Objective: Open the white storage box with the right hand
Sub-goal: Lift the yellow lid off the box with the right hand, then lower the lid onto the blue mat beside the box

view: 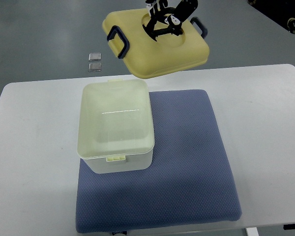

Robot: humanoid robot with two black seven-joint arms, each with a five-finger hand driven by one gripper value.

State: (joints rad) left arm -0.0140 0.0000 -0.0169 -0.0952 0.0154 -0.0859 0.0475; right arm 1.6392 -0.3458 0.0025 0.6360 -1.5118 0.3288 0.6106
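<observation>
Small squares (94, 61): two grey square pieces lay on the floor beyond the far left part of the table.
Table (34, 147): white, it carried the mat and the box.
Box (115, 126): the white storage box stood open on the left part of the mat, its inside bare, a small latch on its near wall.
Mat (187, 162): blue-grey, it lay in the middle of the table and reached the near edge.
Lid (155, 45): pale yellow with dark clips at its two ends, it was held tilted in the air above the far edge of the table, apart from the box.
Hand (168, 18): black and white, its fingers were closed on the handle at the centre of the lid; its arm went out at the top edge, so its side could not be told.
</observation>
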